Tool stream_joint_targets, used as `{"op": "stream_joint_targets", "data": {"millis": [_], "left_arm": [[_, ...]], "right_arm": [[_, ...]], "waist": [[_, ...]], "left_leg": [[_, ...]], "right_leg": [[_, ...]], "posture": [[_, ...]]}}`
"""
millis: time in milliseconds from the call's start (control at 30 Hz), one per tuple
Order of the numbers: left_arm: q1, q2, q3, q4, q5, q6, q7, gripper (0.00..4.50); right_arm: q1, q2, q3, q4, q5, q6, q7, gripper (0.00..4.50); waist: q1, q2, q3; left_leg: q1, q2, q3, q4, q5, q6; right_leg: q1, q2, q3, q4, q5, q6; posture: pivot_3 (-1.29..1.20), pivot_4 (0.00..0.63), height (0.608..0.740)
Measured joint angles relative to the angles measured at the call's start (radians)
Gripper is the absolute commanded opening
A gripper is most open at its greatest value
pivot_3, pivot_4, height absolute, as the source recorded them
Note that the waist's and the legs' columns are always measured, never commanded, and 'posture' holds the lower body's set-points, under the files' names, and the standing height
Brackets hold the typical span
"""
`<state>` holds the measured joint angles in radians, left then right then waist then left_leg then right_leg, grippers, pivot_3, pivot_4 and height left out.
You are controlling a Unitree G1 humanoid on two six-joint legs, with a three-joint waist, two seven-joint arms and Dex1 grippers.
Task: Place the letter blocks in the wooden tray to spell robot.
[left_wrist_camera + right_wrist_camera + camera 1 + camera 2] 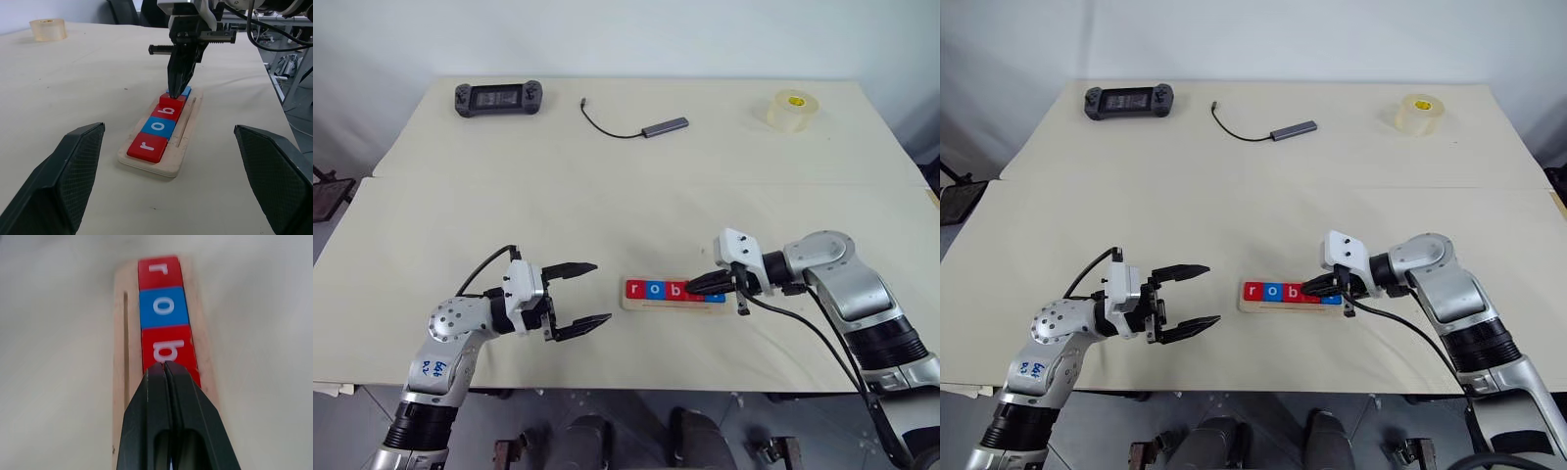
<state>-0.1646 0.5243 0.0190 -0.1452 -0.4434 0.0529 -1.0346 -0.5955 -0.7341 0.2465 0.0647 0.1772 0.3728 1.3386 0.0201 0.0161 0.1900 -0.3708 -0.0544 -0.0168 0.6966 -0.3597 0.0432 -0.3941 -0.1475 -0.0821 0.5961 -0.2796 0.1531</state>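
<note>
The wooden tray (666, 305) lies near the table's front edge, between my two grippers. In it sit letter blocks in a row: a red r (635, 289), a blue o (653, 289), a red b (672, 290), then a red and a blue block (185, 91) whose letters are hidden. My right gripper (693, 287) is shut with nothing in it. It points down and left, its tips at the seam between the b and the red block next to it. I cannot tell whether they touch. My left gripper (602, 292) stands open and empty, just left of the tray.
At the back of the table lie a black game controller (498, 98), a cable with a grey adapter (664, 126) and a roll of clear tape (792, 109). The table's front edge runs just below both grippers.
</note>
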Motion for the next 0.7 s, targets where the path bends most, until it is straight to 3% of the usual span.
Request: {"op": "stream_joint_targets", "data": {"millis": [300,433,533,700], "left_arm": [[0.000,0.000,0.000,0.000,0.000,0.000,0.001,4.50],[0.004,0.003,0.002,0.000,0.000,0.000,-0.002,4.50],[0.019,0.018,0.010,0.000,0.000,0.000,-0.005,4.50],[0.038,0.078,0.076,0.008,-0.003,0.000,-0.011,4.50]], "right_arm": [[0.009,-0.009,0.004,0.000,-0.005,-0.005,0.002,0.05],[0.041,-0.010,-0.066,-0.035,0.053,-0.005,-0.006,0.05],[0.107,-0.034,-0.143,-0.074,0.100,-0.020,-0.008,0.64],[0.294,-0.079,-0.350,-0.100,0.172,-0.126,-0.023,2.33]], "waist": [[0.001,0.000,0.000],[0.002,0.000,0.000],[0.004,0.000,0.000],[0.004,0.000,0.000]], "left_leg": [[0.000,0.000,0.000,0.000,0.000,0.000],[0.000,0.000,0.000,0.000,0.000,0.000],[0.000,0.000,0.000,-0.001,0.000,0.000],[0.000,0.000,0.000,-0.002,0.000,0.000]], "right_leg": [[0.000,0.000,0.000,0.000,0.000,0.000],[0.000,0.000,0.000,0.000,0.000,0.000],[0.000,0.000,-0.001,-0.001,0.000,0.000],[0.001,0.000,-0.001,-0.002,0.000,0.000]], "posture": [[0.00,0.150,0.740],[0.00,0.150,0.740],[0.00,0.150,0.740],[0.00,0.150,0.740]]}}
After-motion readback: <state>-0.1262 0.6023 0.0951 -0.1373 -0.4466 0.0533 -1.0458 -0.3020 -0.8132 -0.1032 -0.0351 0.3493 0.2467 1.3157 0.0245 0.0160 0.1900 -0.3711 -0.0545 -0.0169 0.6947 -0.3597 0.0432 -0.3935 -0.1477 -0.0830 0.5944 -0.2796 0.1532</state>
